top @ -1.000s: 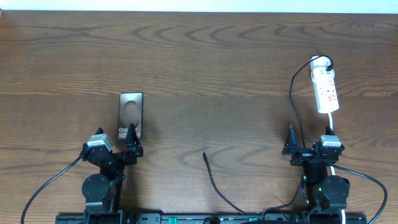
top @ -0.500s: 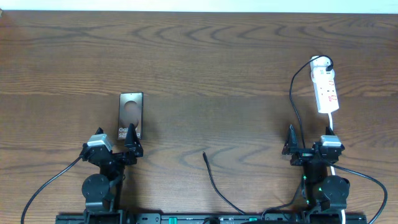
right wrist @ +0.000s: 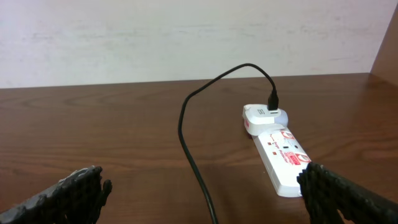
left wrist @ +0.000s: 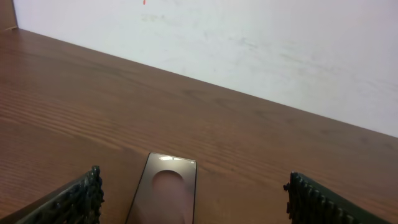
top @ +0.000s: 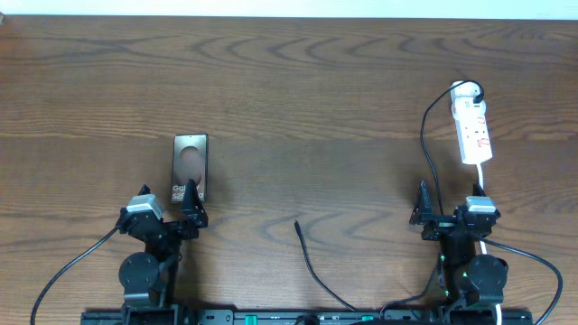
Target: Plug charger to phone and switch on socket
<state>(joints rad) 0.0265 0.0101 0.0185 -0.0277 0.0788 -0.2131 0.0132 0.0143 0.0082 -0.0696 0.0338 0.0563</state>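
Bronze-brown phone [top: 190, 168] hasn't budged in the last sec, nor has anything else (task not begun); it lies just ahead of the left gripper [top: 168, 215], jaws spread wide; right gripper [top: 450, 217] likewise spread, socket [top: 473, 131] beyond it; charger [top: 299, 228] tip lies btwn both grippers, unplugged.

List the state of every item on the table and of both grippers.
phone: flat on the table, nothing plugged in.
charger: tip loose on the table, apart from the phone.
socket: white adapter plugged in at its far end; switch position cannot be told.
left gripper: open, empty.
right gripper: open, empty.
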